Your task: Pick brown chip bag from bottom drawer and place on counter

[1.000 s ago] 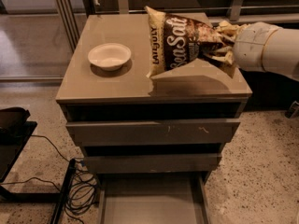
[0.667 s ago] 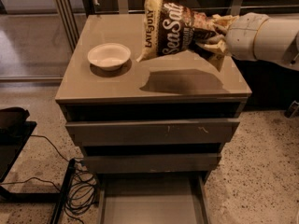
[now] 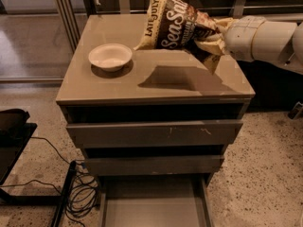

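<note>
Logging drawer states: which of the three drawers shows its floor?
Only the bottom drawer, pulled far out; the gripper holds the brown chip bag above the counter.

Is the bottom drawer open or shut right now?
Open: the bottom drawer juts out, floor showing. The gripper holds the brown chip bag above the counter.

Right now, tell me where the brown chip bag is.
In the camera view the brown chip bag hangs over the rear of the counter, right of the white bowl, held at its right end by the gripper.
</note>
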